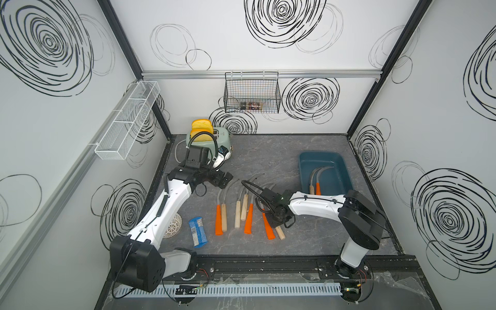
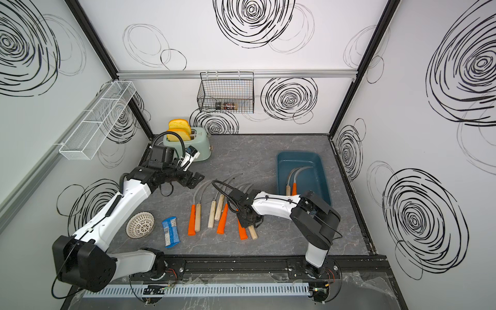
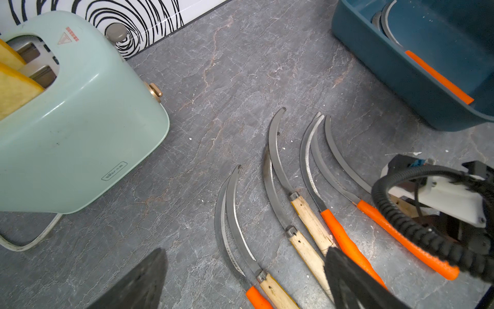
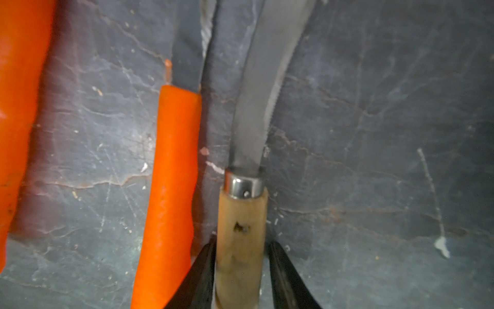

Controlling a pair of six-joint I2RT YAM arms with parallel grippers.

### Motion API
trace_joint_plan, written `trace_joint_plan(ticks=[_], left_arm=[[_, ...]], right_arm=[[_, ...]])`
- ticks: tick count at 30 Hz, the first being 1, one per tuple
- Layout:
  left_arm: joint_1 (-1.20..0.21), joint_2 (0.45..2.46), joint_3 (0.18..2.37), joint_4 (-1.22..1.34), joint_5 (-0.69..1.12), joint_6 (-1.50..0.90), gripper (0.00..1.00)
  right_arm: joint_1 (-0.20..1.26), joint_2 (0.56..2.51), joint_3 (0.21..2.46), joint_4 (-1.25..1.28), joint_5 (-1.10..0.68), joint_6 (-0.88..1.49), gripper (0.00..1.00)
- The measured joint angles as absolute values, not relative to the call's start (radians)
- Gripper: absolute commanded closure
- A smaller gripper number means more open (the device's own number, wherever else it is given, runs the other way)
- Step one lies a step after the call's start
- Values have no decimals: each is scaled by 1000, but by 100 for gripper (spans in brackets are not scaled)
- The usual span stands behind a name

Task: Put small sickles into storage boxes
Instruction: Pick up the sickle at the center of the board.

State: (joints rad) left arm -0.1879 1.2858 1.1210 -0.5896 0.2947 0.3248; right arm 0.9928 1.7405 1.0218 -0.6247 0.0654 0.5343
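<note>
The pale wood-handled, grey-bladed sickle (image 4: 244, 187), lying on the surface (image 4: 374, 160) beside an orange-handled sickle (image 4: 173, 187), is pinched by the right pincer (image 4: 240, 262); it should be lifted straight, then lowered into the dark teal plastic tub (image 1: 335, 177).

My right gripper (image 4: 240, 251) has both fingers (image 4: 283, 270) against the handle of a wood sickle (image 4: 240, 214), its blade running ahead of the tips. Just outside one finger lies an orange sickle (image 4: 173, 187), parallel, with a second orange handle (image 4: 18, 107) farther out on the grey table (image 4: 374, 160).
</note>
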Motion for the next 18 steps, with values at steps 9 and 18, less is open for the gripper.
trace_joint_plan(ticks=[9, 18], left_arm=[[-188, 1286, 1121, -590, 295, 325, 4], [-188, 1285, 1121, -590, 295, 325, 4]], right_arm=[[995, 1742, 1024, -627, 72, 535, 63], [998, 1744, 1024, -627, 80, 540, 69]])
